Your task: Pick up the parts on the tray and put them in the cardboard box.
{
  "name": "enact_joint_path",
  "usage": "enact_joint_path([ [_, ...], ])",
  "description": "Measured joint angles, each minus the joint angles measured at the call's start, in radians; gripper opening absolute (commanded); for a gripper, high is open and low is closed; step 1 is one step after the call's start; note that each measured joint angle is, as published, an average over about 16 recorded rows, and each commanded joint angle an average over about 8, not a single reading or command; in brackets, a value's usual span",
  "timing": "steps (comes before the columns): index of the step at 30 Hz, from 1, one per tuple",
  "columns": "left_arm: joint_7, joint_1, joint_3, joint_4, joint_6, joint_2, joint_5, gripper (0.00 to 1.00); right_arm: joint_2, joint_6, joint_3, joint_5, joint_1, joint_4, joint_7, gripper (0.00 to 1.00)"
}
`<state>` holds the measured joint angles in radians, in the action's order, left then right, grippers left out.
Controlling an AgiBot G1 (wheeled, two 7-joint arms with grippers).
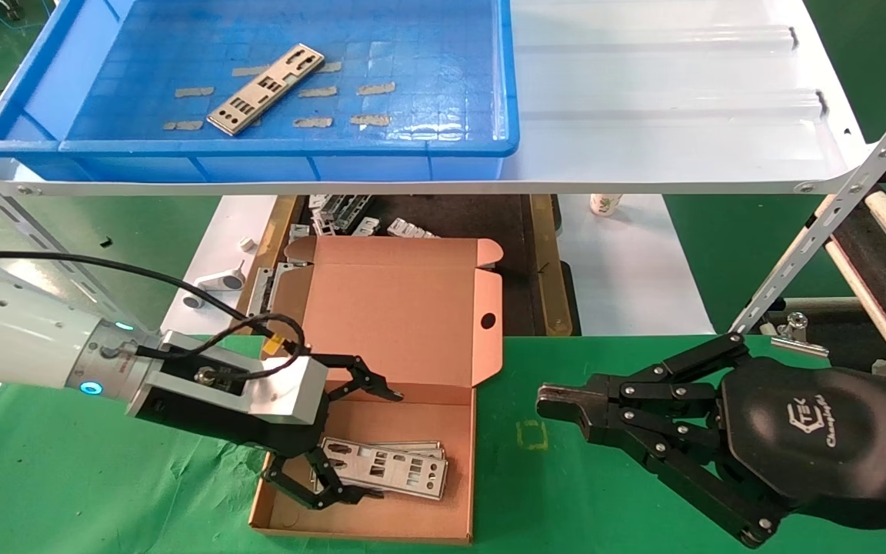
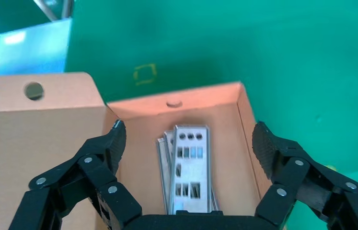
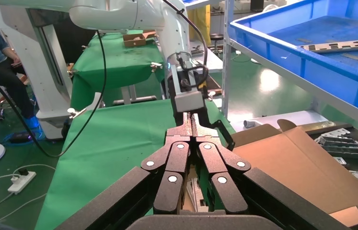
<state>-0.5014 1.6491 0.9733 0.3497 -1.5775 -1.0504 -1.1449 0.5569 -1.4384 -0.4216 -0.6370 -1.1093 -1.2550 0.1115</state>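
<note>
Fingers: black linkage fingers (image 2: 111,143) of the left gripper (image 1: 351,446) are spreading wide and gripping nothing, one tip up near the box's back wall, the other down by the front of the box floor.
Left gripper position: it is hovering over the open base of the small flat brown corrugated cardboard box (image 1: 381,523), which is sitting on the green cloth-covered table (image 1: 589,492).
Parts in the box: thin flat silver metal plates with punched cut-outs (image 1: 385,465) are lying in a loose stack on the box floor; the left wrist view is showing the top plate (image 2: 191,167) lying free between the spread pads, with the edges of others fanning out beneath it.
Box lid: the hinged lid is standing open behind the base, its round hole (image 1: 487,321) showing near one side flap.
Part on the tray: one more silver punched plate (image 1: 266,88) is lying at a slant on the gridded floor of the large shallow bright blue plastic tray (image 1: 281,158), among short tan tape strips (image 1: 375,88).
Tray position: it is sitting on the white ribbed metal shelf (image 1: 666,92) above and behind the box.
Right gripper: the black right gripper (image 1: 547,404) is idling above the green table beside the box, fingertips pressing together on nothing, pointing towards the box.
Under the shelf: bulkier grey bent metal brackets (image 1: 339,211) are lying behind the open lid.
</note>
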Motion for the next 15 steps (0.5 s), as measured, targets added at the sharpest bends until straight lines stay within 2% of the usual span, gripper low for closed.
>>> enact_joint_path([
  [15,0.165,-0.138,-0.169,0.227,0.017,0.107,0.102,1.00,0.000,0.000,0.000,0.000,0.000,0.000,0.000,1.00],
])
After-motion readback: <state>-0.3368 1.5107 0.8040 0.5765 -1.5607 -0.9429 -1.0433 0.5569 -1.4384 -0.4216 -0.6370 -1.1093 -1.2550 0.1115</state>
